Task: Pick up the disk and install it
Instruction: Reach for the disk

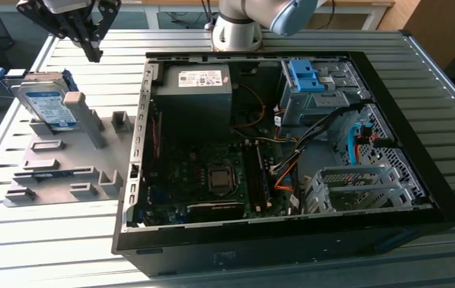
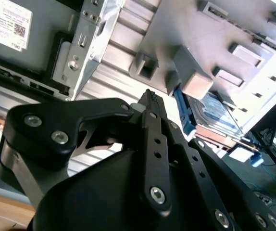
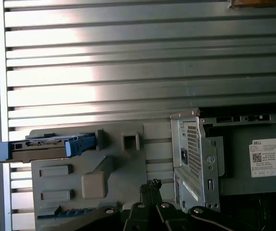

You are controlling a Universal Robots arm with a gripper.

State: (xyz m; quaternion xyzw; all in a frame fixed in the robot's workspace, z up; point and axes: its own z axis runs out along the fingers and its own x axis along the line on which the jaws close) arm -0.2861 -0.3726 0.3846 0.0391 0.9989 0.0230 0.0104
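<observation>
The disk (image 1: 45, 103), a silver drive with a white-and-blue label in a blue bracket, leans upright in the grey holder (image 1: 67, 162) at the exterior view's left, beside the open computer case (image 1: 284, 138). In the first wrist view the disk (image 3: 46, 146) appears edge-on; in the second wrist view the disk (image 2: 215, 110) lies beyond the fingertips. My gripper (image 1: 93, 55) hangs above the table behind the holder, off the disk, shut with nothing in it. Its fingertips meet in both wrist views, where the gripper (image 2: 149, 96) (image 3: 150, 185) points toward the holder.
Inside the case sit a grey power supply box (image 1: 199, 84) with a white sticker, a bare blue bracket (image 1: 306, 75) in the drive bay, a motherboard (image 1: 211, 174) and a metal cage (image 1: 356, 186). The slatted metal table (image 1: 452, 120) surrounds everything.
</observation>
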